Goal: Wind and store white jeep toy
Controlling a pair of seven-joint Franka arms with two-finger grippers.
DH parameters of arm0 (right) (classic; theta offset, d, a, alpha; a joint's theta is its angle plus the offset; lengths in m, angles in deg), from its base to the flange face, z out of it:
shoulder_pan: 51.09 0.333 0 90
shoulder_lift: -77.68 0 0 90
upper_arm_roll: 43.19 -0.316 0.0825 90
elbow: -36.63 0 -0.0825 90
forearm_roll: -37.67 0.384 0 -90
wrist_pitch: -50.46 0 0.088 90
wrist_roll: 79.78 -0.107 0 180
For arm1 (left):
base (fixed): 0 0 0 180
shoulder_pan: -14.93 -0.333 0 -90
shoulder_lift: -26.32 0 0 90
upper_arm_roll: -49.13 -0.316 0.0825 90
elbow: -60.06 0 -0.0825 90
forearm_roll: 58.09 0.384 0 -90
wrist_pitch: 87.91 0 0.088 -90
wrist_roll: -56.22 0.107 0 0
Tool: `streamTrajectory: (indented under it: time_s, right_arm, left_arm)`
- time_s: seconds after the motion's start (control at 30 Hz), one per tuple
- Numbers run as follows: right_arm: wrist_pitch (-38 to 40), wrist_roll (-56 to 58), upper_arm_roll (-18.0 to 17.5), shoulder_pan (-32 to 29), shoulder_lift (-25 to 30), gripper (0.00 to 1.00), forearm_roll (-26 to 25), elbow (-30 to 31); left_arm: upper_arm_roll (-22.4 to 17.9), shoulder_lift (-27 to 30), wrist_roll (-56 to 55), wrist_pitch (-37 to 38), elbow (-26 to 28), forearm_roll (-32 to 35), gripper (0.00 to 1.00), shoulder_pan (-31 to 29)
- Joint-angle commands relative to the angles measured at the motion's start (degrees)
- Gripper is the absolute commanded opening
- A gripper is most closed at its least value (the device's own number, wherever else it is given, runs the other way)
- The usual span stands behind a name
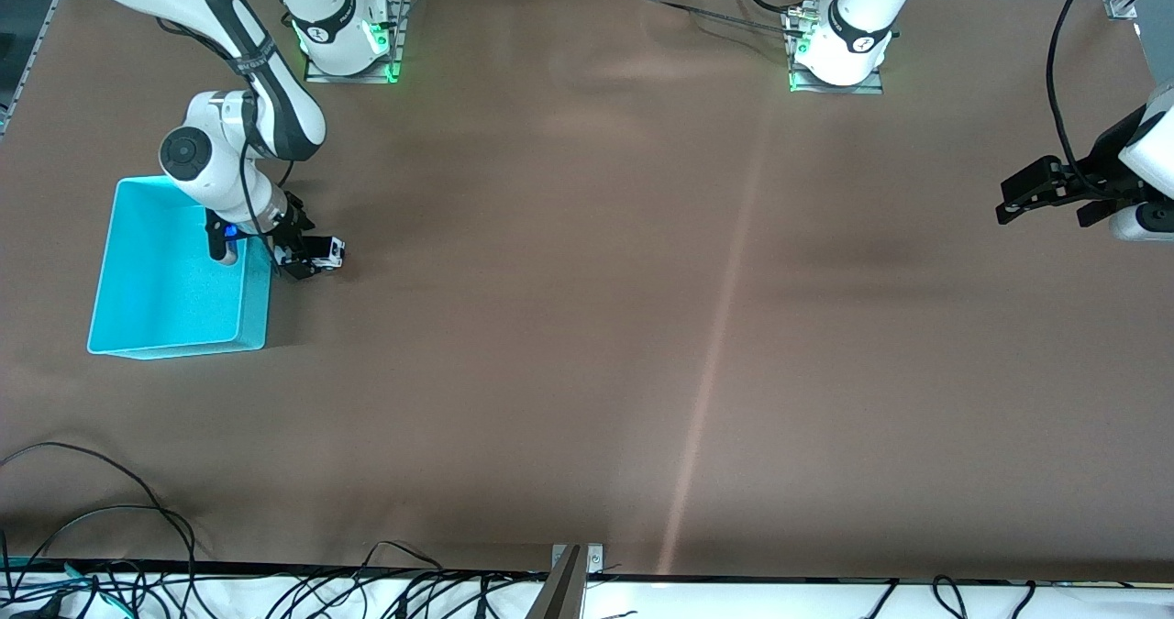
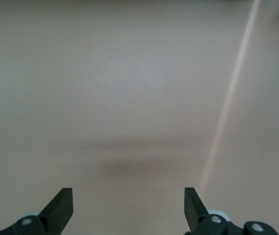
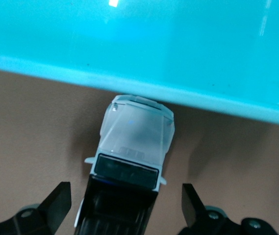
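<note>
White jeep toy (image 3: 129,166) sits on the brown table (image 1: 587,326) just beside the cyan bin (image 1: 138,316), its white hood pointing at the bin's wall and its black rear toward the right wrist camera. No writing can be read on the toy or on the bin; the toy's side marks are too small to make out. What shows of the bin's floor holds nothing, though the right arm covers part of it.

Right gripper (image 3: 124,208) is low at the toy, fingers spread wide on either side of its black rear — not closed on it.

Left gripper (image 1: 1032,195) waits over bare table toward the left arm's end, fingers wide apart and holding nothing.
</note>
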Motion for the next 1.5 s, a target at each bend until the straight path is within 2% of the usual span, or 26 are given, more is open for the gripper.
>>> streamTrajectory:
  time_s: [0.0,0.1,0.17,0.23,0.4,0.47,0.57,0.83,0.97,1.23,1.47]
  right_arm:
    - [-0.73,-0.52,-0.32,0.23,0.21,0.85,0.11,-0.01]
    - [-0.55,-0.7,-0.32,0.23,1.61,0.44,0.11,-0.01]
    - [0.84,-0.79,-0.32,0.23,3.28,0.28,0.11,-0.01]
    - [3.39,-0.87,-0.32,0.23,5.48,0.19,0.11,-0.01]
    - [10.25,-0.79,-0.32,0.23,12.86,0.08,0.2,-0.27]
    - [12.36,-0.26,-0.32,0.23,14.89,0.0,0.38,-0.8]
    - [14.56,-0.35,-0.41,0.23,15.6,0.0,0.38,-1.15]
    - [14.65,0.36,-0.59,0.23,15.68,0.0,0.38,-1.41]
    - [17.28,1.49,-0.67,0.23,15.86,0.0,0.2,-3.6]
    - [29.93,15.02,-0.67,0.14,16.21,0.0,0.64,-11.6]
    - [37.32,27.31,-0.5,0.06,16.48,0.0,0.82,-17.05]
  left_arm:
    - [-0.13,-0.7,1.15,1.12,-1.5,1.56,1.0,0.44]
    - [-0.13,-0.7,1.15,1.12,-1.5,1.56,1.0,0.44]
    - [-0.13,-0.7,1.15,1.12,-1.5,1.56,1.0,0.44]
    - [-0.13,-0.7,1.15,1.12,-1.5,1.56,1.0,0.44]
    - [-0.13,-0.79,1.15,1.12,-1.5,1.56,1.0,0.44]
    - [-0.13,-0.79,1.15,1.12,-1.41,1.56,1.0,0.44]
    - [-0.13,-0.71,1.15,1.12,-1.41,1.56,1.0,0.44]
    - [-0.13,-0.79,1.15,1.12,-1.5,1.56,1.0,0.44]
    - [-0.13,-0.79,1.15,1.12,-1.41,1.56,1.0,0.44]
    - [-0.13,-0.79,1.15,1.12,-1.41,1.56,1.0,0.44]
    - [-0.22,-0.79,1.15,1.12,-1.5,1.56,1.0,0.44]
